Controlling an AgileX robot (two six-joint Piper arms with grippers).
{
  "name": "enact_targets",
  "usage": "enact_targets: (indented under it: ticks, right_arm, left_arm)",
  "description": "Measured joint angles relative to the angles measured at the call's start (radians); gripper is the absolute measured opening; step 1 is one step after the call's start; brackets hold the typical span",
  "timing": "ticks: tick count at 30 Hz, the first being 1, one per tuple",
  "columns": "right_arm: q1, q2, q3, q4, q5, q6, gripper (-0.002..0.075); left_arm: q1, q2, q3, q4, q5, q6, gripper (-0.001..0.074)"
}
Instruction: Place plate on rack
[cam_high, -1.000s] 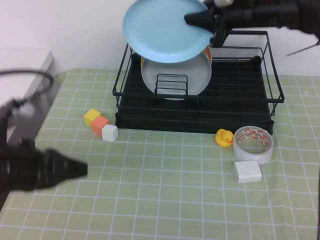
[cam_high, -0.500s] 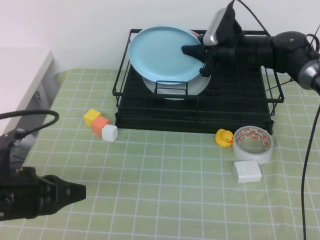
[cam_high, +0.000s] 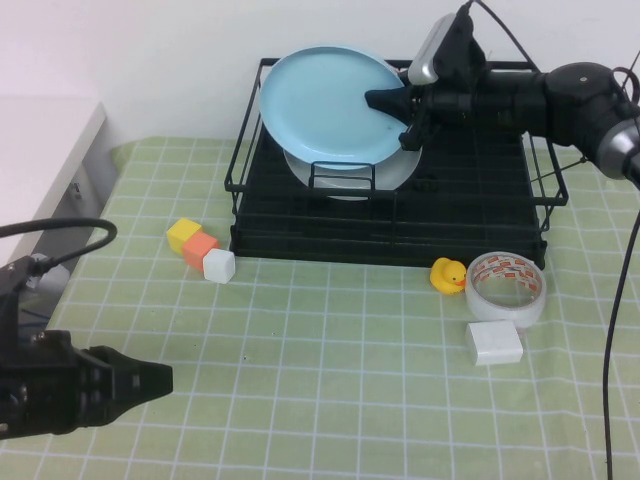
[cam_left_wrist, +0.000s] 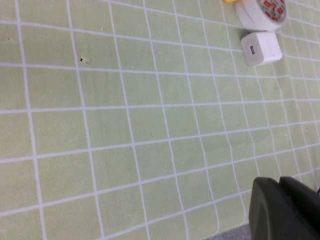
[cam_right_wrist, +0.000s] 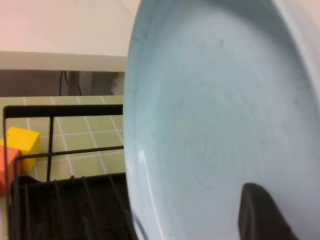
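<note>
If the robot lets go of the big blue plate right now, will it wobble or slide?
Probably a little. The plate is held above the rack, tilted, so it may tip back onto the grey plate behind. It looks glossy, so likely slippery. The right gripper grips its rim; the left gripper hangs in the air near the table's front.

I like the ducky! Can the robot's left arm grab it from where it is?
Probably, with a long reach. The left end effector hangs in the air near the table's left edge; the rubber duck sits across bare mat, before the rack. The right end effector grips the plate.
</note>
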Motion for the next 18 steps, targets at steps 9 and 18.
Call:
enact_targets:
  ticks: [9,18]
  right_arm:
    - [0.0,0.01,0.0,-0.033,-0.029,0.125,0.0433]
    - [-0.036,-0.131,0.0,-0.05,0.166,0.326,0.0353]
  left_arm:
    - [0.0,0.0,0.0,0.0,0.01,0.007,0.0]
    - [0.0,-0.138,0.0,0.04,0.08,-0.025,0.0]
